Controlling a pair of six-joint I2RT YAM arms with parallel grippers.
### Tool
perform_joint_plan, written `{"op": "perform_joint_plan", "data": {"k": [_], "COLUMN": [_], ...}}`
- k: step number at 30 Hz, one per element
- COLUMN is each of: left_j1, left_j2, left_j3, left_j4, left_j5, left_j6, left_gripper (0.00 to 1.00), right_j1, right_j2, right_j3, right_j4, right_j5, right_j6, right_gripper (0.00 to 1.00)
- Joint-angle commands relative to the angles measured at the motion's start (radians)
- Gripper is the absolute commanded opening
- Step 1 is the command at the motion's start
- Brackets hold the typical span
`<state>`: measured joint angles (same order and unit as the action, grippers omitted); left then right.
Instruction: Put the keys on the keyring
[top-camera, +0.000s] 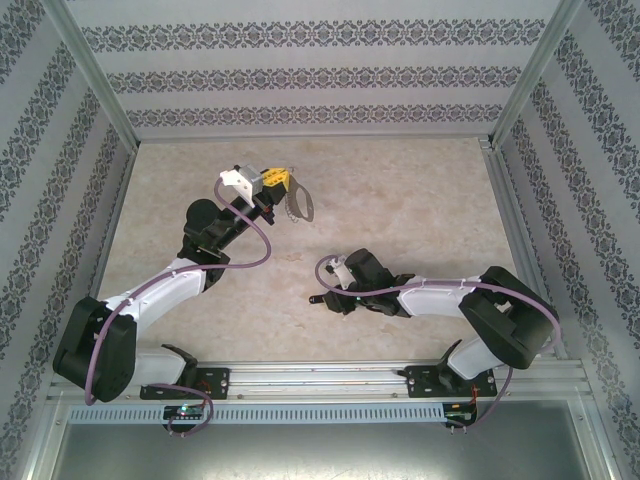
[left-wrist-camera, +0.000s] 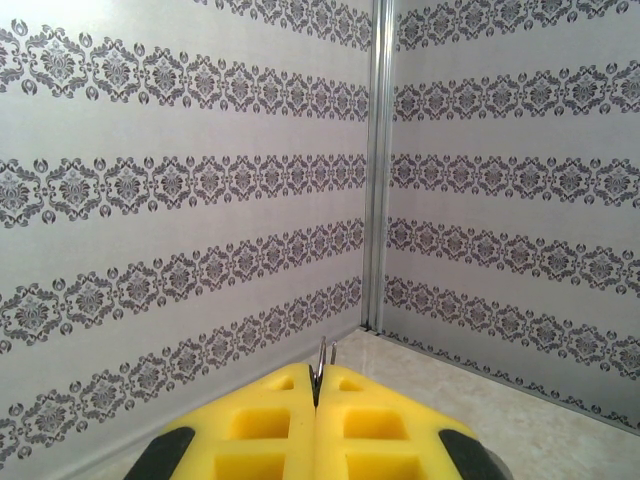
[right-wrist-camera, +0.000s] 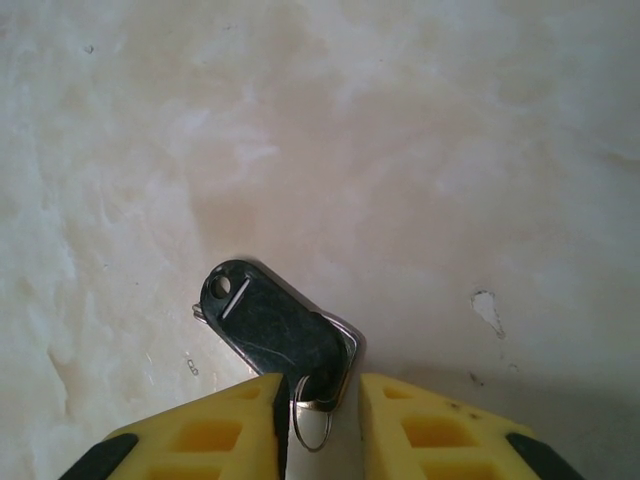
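The small key, with its black oblong plastic head and short metal blade, is seen lying flat on the pale marbled table, directly ahead of the right gripper. Its long axis is set at a slant to the pincer's reach. The near end, where a small wire ring is attached, is placed between the two yellow pads. The end with the punched hole is pointed away and to the left in the wrist view. The right pincer is held narrow, astride that near end, with a sliver of table visible on each side. Whether the pads already bear on the key cannot be told. From above, the key is found just off the tip of the right gripper, so the right arm is by far the nearer one. The silver-grey oval metal keyring is pinched in the left gripper, which is raised above the table, further back and to the left. In the left wrist view only a thin metal edge of the keyring is seen rising from the pressed-together pads of the left gripper. It is judged that the key must be gripped, then carried up and leftward to the loop.
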<state>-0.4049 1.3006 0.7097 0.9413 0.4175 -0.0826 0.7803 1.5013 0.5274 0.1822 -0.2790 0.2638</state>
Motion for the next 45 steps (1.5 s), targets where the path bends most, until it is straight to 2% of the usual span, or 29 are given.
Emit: {"op": "perform_joint_plan", "data": {"k": [1, 5, 11, 16, 18, 21, 23, 30, 45], "left_j1": [-0.004, -0.003, -0.004, -0.005, -0.004, -0.005, -0.004, -0.004, -0.004], "left_j2": [-0.022, -0.02, -0.019, -0.016, -0.016, -0.013, -0.011, -0.011, -0.01], "left_j3": [0.024, 0.024, 0.024, 0.024, 0.025, 0.026, 0.024, 0.025, 0.028], "left_j4": [0.027, 0.03, 0.031, 0.033, 0.033, 0.035, 0.036, 0.039, 0.042], "left_j5": [0.017, 0.016, 0.015, 0.015, 0.017, 0.02, 0.02, 0.019, 0.018], "left_j6": [-0.008, -0.01, -0.009, -0.011, -0.012, -0.014, -0.017, -0.019, -0.026], "left_gripper": [0.0, 0.0, 0.0, 0.0, 0.0, 0.0, 0.0, 0.0, 0.0], "right_j1": [-0.014, -0.017, -0.019, -0.02, -0.022, -0.03, -0.034, -0.038, -0.038], "right_j2": [0.009, 0.018, 0.027, 0.017, 0.004, -0.017, -0.024, -0.016, -0.011], "right_j3": [-0.006, -0.004, -0.004, -0.01, -0.013, -0.018, -0.018, -0.015, -0.018], "right_j4": [0.026, 0.026, 0.031, 0.03, 0.025, 0.025, 0.023, 0.026, 0.03], "right_j5": [-0.004, -0.005, -0.016, -0.015, -0.014, -0.009, -0.015, -0.027, -0.041], "right_j6": [0.005, 0.003, 0.004, 0.006, 0.007, 0.012, 0.012, 0.01, 0.011], "right_gripper": [0.23, 0.16, 0.15, 0.08, 0.09, 0.23, 0.25, 0.21, 0.21]}}
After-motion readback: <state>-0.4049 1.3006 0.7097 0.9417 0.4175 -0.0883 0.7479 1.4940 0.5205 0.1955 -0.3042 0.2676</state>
